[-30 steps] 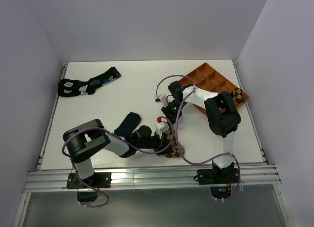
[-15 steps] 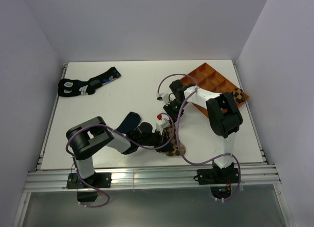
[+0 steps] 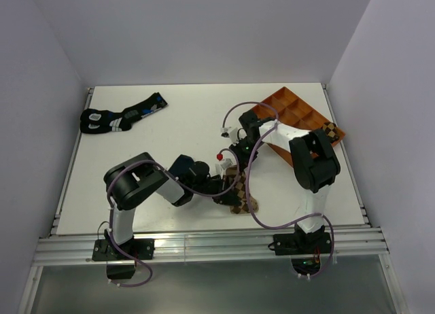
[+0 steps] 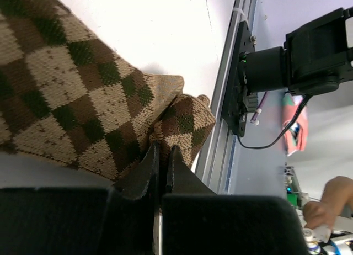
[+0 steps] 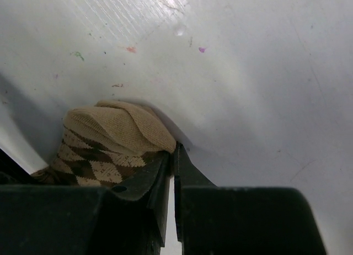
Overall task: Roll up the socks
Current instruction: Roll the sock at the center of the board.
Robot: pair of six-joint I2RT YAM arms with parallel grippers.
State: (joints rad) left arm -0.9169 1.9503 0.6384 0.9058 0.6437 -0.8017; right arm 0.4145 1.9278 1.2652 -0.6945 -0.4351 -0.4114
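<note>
The tan argyle sock (image 3: 239, 194) lies near the table's front edge, between the two arms. My left gripper (image 4: 162, 150) is shut on a fold of its patterned fabric; from above this gripper (image 3: 226, 194) sits at the sock's left side. My right gripper (image 5: 174, 151) is shut on the sock's plain tan end (image 5: 118, 128) and reaches down from the far side (image 3: 231, 170). The navy sock (image 3: 181, 162) lies to the left, mostly covered by my left arm.
An orange compartment tray (image 3: 289, 100) stands at the back right with a rolled argyle bundle (image 3: 329, 132) in one corner. Black socks with blue and white markings (image 3: 119, 117) lie at the back left. The table's front rail (image 4: 220, 133) runs close beside the sock.
My left arm has swung farther in over the table, covering more of the navy sock. The argyle sock has shifted slightly. Both grippers stay clamped on it.
</note>
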